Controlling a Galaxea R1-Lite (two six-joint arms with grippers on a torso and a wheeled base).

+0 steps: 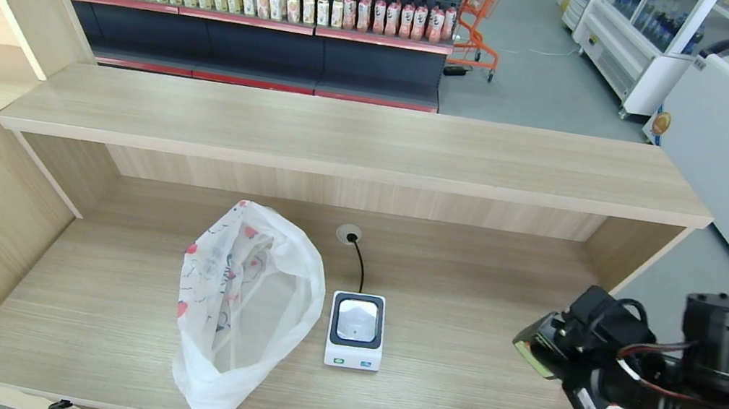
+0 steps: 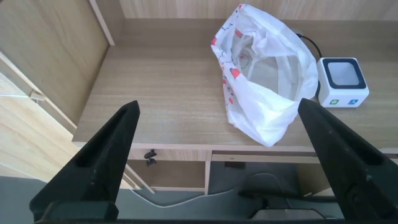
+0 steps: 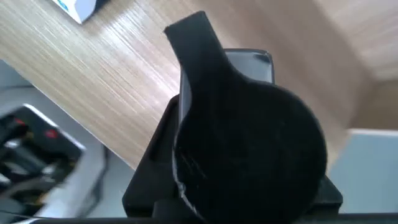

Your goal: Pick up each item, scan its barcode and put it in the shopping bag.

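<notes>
— Head view: shopping bag (image 1: 245, 310) is lying on surface (image 1: 451, 394), at nine o'clock of scanner (image 1: 355, 330). Handling?
— Looking flimsy, light; favouring the sagging rim. Left hand (image 2: 219, 102) is gaping, empty; right hand (image 1: 535, 350), cannot tell.

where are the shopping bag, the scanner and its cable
shopping bag (image 1: 199, 369): head view, on its lower white wall
scanner (image 1: 357, 328): head view, on its dark top window
cable (image 1: 360, 261): head view, midway along the black cord behind the scanner
</notes>
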